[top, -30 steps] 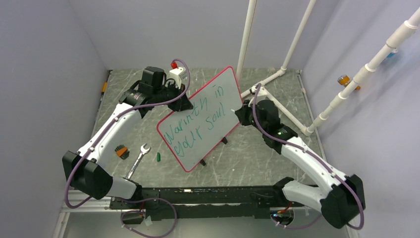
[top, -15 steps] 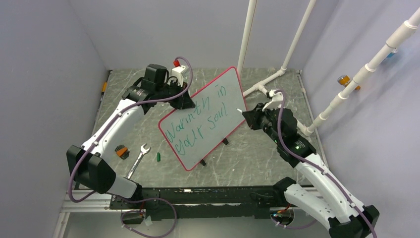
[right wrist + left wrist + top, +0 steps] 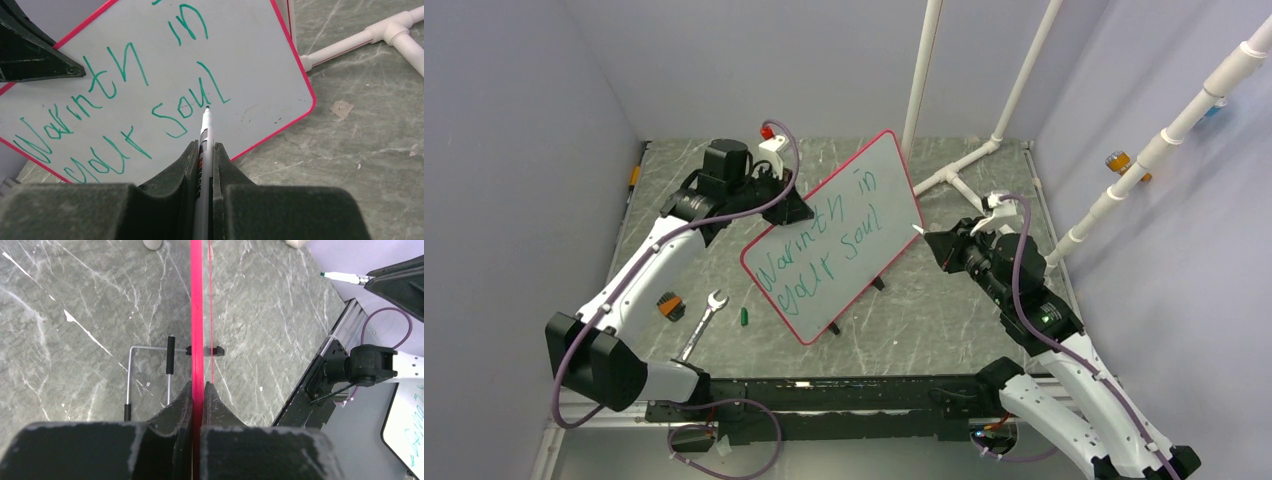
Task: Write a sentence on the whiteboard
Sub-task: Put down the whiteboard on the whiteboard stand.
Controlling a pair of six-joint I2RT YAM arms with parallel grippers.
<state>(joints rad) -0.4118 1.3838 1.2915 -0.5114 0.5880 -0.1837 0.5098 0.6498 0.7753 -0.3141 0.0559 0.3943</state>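
- Orange-and-black object [image 3: 669, 305]: lies at the far left of the grey marbled worktop [image 3: 944, 310]; too small to name.
- Wrench [image 3: 704, 322]: lies flat just to its right, with a small green cap [image 3: 744, 316] beside it, near the board's lower corner.
- My left claw [image 3: 198, 390]: narrowed onto the red rim of the whiteboard [image 3: 899, 210], one finger on each face. It grips the upper left edge.
- Whiteboard: stands tilted in the middle of the worktop between my two arms, its written face turned up and toward my right arm. Its black feet [image 3: 834, 325] point down at the worktop, and I cannot tell whether they bear on it.
- Sentence [image 3: 822, 248]: green handwriting in two slanting lines, roughly "Warmth in" above "your Soul".
- My right claw [image 3: 204, 146]: clamped narrow on a marker [image 3: 204, 130], just off the board's right edge. The tip points at the end of "Soul" and, in the left wrist view, appears clear of the surface.
- White pipes [image 3: 969, 158]: lie and rise behind the board to the right.
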